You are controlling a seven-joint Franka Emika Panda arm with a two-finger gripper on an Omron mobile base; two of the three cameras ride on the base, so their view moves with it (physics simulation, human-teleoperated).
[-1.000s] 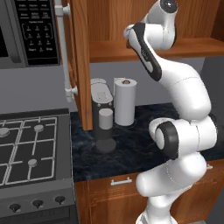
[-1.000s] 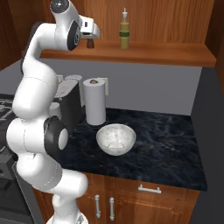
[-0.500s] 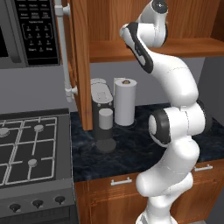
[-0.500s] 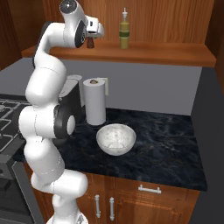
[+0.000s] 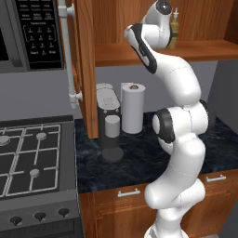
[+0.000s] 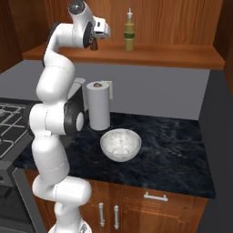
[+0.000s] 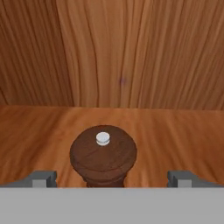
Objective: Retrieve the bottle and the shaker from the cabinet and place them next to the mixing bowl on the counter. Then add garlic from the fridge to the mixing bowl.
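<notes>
A dark brown wooden shaker [image 7: 103,153] with a white knob stands on the cabinet shelf [image 6: 159,52]. It sits between the fingertips of my gripper [image 7: 112,179], which is open with a wide gap on both sides. From the right base view, the gripper [image 6: 97,37] hovers at the shaker [image 6: 94,45], at the shelf's left part. A green-yellow bottle [image 6: 129,36] stands upright on the shelf to the right of my hand, and also appears as the bottle [image 5: 174,35] behind my arm. The white mixing bowl [image 6: 120,144] rests on the dark counter. Garlic and fridge are out of view.
A paper towel roll [image 6: 98,107] stands behind the bowl, beside a grey coffee machine [image 5: 108,122]. The open cabinet door [image 5: 86,69] hangs left of my arm. A stove [image 5: 28,153] and a microwave [image 5: 28,32] lie further left.
My arm has straightened upward and carried the hand a little further along the shelf toward the shaker. The jaws stayed open; bottle and bowl have not moved.
</notes>
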